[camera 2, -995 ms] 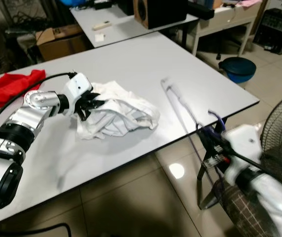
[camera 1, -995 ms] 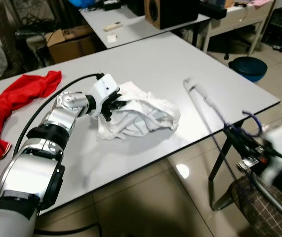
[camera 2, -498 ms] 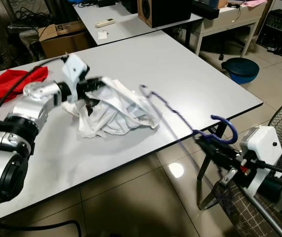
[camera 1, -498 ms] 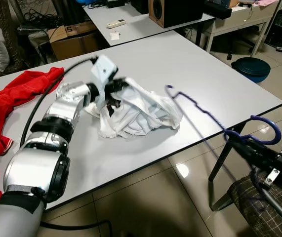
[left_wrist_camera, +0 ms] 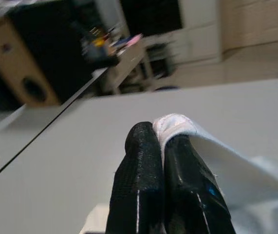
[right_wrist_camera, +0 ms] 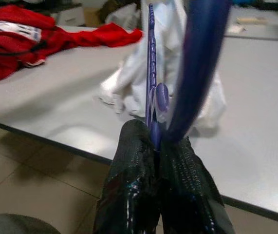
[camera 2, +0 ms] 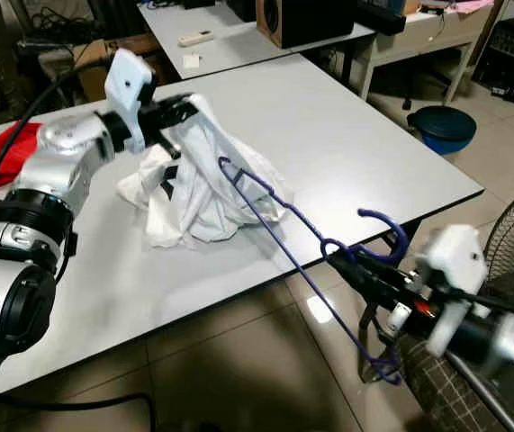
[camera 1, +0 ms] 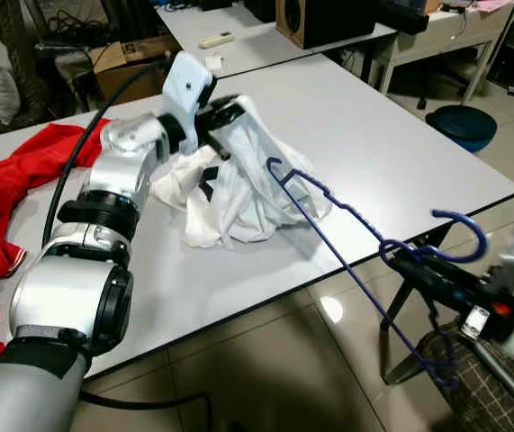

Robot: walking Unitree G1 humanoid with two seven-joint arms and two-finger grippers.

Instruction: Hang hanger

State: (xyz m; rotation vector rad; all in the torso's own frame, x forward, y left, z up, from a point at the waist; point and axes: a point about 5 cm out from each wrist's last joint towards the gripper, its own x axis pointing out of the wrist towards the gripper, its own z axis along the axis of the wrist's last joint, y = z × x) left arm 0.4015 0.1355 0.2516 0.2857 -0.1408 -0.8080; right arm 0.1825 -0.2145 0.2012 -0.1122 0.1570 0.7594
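Observation:
A white garment (camera 1: 238,180) lies bunched on the grey table (camera 1: 374,153), with one edge pulled up off it. My left gripper (camera 1: 229,108) is shut on that raised edge; in the left wrist view the white hem (left_wrist_camera: 170,124) is pinched between the black fingers. A blue wire hanger (camera 1: 347,216) slants from the table's front right edge up toward the garment. My right gripper (camera 1: 419,265) is shut on its neck just below the hook (camera 1: 464,234). The hanger's far corner (camera 1: 275,166) sits against the lifted cloth. In the right wrist view the hanger (right_wrist_camera: 151,73) points straight at the garment.
A red garment (camera 1: 22,180) is spread over the table's left end. A second table (camera 1: 257,40) with a speaker (camera 1: 329,18) stands behind, and a cardboard box (camera 1: 130,63) is on the floor. A dark blue bin (camera 1: 459,121) and a woven seat (camera 1: 482,378) are at the right.
My left gripper has lifted the garment's edge up off the table. My right gripper has brought the hanger up and leftward, so its far corner now meets the cloth.

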